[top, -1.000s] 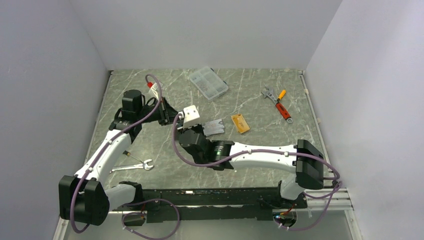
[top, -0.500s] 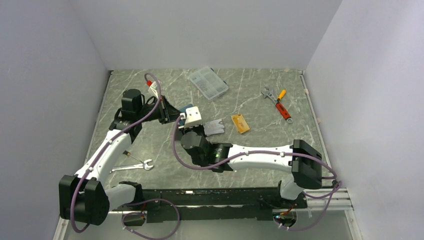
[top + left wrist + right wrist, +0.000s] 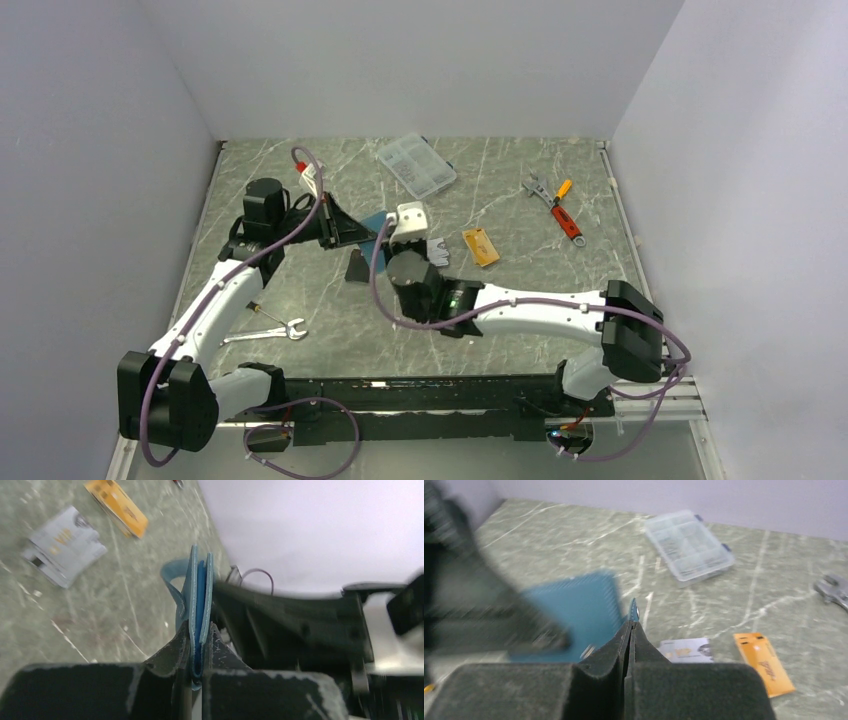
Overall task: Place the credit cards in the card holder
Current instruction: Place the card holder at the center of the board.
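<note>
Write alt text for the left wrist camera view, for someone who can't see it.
The left jaws pinch a teal card holder edge-on, standing upright. Behind it on the marbled table lie a grey card and an orange card, apart; a blurred dark arm fills the right.

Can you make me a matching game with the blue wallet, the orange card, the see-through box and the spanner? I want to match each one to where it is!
Things:
1. card holder
2. orange card
3. clear box
4. spanner

Places:
A. at the far side of the table
B. lying on the near-left part of the table
C. pinched in the left gripper, held up off the table
D. flat on the table, next to the silver-grey card

Pairs: 1-C, 2-D, 3-A, 4-B.
</note>
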